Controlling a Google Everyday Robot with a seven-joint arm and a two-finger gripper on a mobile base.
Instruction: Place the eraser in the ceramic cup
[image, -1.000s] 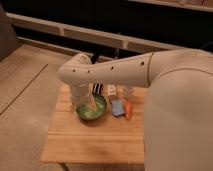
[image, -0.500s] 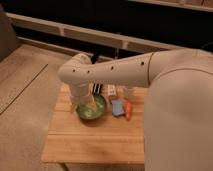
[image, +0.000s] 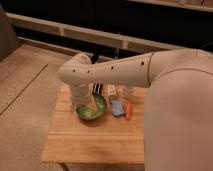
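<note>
My gripper (image: 90, 105) hangs from the white arm (image: 115, 72) and reaches down over the wide green bowl (image: 94, 112) on the wooden table (image: 95, 140). The eraser (image: 97, 89), a small black block with pale stripes, lies on the table just behind the bowl, partly hidden by my wrist. The ceramic cup (image: 128, 91), small and whitish, stands to the right of it at the table's far edge, partly under my arm.
A white tube (image: 111, 91) lies between the eraser and the cup. A blue rectangular pad (image: 118, 107) and an orange carrot-like object (image: 129, 111) lie right of the bowl. My large white body (image: 180, 120) covers the table's right side. A dark bench runs behind.
</note>
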